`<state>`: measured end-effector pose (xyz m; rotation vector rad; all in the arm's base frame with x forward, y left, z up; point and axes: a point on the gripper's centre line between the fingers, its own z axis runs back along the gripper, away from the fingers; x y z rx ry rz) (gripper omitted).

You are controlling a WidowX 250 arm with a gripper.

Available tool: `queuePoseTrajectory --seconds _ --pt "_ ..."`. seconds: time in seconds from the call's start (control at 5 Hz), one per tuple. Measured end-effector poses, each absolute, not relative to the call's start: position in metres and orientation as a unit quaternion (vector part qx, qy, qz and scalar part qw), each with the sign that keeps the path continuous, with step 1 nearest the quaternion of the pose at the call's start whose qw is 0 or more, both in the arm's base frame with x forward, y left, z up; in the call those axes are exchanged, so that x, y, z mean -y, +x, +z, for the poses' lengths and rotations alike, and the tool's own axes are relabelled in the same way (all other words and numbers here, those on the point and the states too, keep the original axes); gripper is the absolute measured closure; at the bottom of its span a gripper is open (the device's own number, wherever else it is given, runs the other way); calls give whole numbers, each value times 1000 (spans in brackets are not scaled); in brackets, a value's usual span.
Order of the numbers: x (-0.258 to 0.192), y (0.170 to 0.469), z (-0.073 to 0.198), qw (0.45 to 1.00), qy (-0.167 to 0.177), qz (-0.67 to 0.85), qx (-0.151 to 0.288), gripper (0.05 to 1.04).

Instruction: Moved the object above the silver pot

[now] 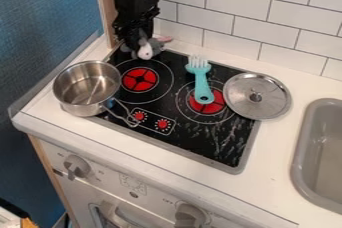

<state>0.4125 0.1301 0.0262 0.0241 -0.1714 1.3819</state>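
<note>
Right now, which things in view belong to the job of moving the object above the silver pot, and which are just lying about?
Part of the job:
- grey-and-white plush toy, likely the object, at the black gripper
- round silver metal pot, at the stovetop's left edge

Just lying about:
- turquoise brush with white bristles
- round silver metal lid

Item count: pot (83, 107), quantity one; lid (242, 99), quantity one; brush (202, 84), quantity one; toy (147, 52), quantity one. Total of loose items: four. Fixed parts: countertop (40, 116), quantity one; stove (208, 149), quantity one; sink (299, 157), quantity one. Red burners (139, 79), quantity two. Small red dials (162, 124) marked on the stove, quantity two. Knobs (77, 166) on the front panel, quantity two.
</note>
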Motion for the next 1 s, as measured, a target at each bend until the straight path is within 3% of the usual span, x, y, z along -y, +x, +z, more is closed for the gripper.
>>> queuePoseTrajectory --seconds 0.2,0.4,1.0 --pt "-134 408 27 757 12 650 67 307" --pt "-130 409 26 762 1 645 61 85" --pt "-125 404 80 759 -37 644 90 84"
